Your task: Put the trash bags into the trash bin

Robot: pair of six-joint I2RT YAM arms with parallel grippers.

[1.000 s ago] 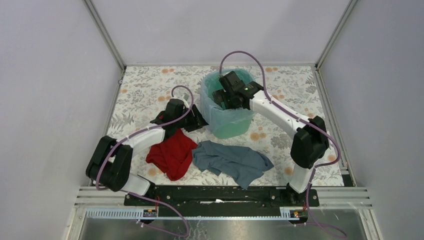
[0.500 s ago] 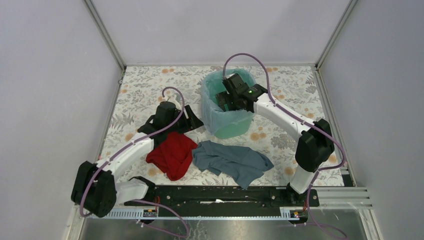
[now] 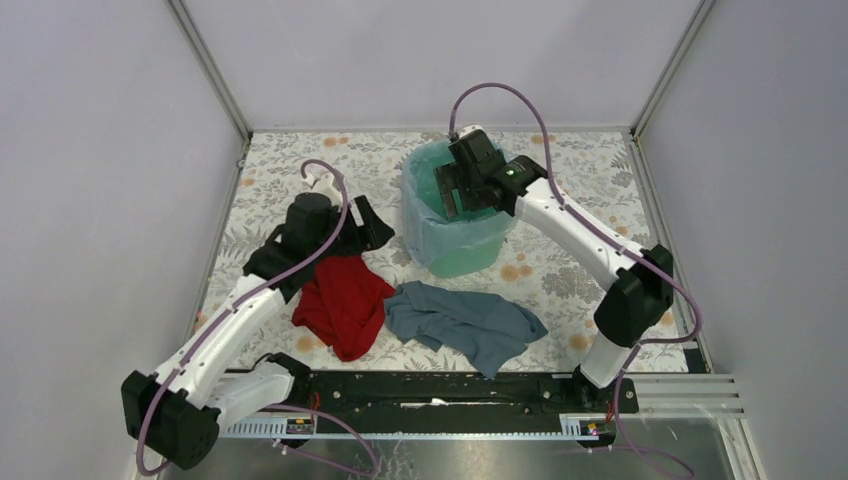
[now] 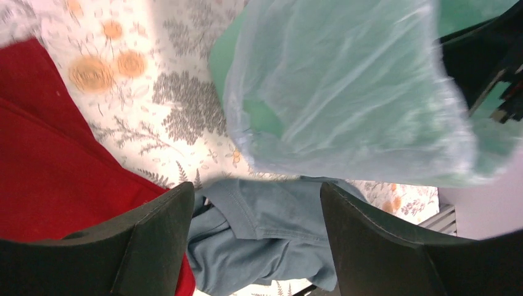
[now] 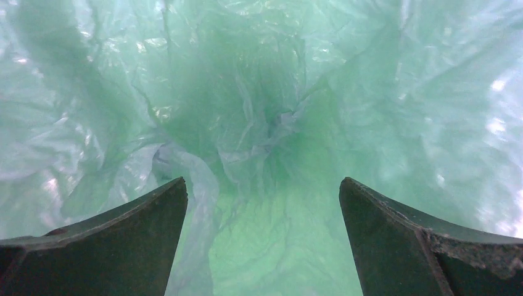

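Pale-blue trash bag (image 3: 424, 226) lining the mint-green trash bin (image 3: 470, 258), spilling over its rim and down the outside. Bin upright at the far middle of the floral desk (image 3: 280, 180). Right fingers (image 5: 123, 234) spread wide, empty, down inside the lined bin. Left fingers (image 4: 382, 246) also wide apart, gripping nothing, just left of the bin, near the red cloth (image 3: 345, 305) and grey-blue cloth (image 3: 460, 322).

a small walled cell around a flower-patterned table (image 3: 280, 170)
plain pale lilac-grey panels close it in: back wall (image 3: 440, 60), left wall (image 3: 90, 200) and right wall (image 3: 770, 200), joined at the far corners by slanting aluminium posts (image 3: 212, 75). the table is white, printed with grey leaves and orange blooms. a black rail (image 3: 440, 392) runs along its near edge. the light is soft and even.
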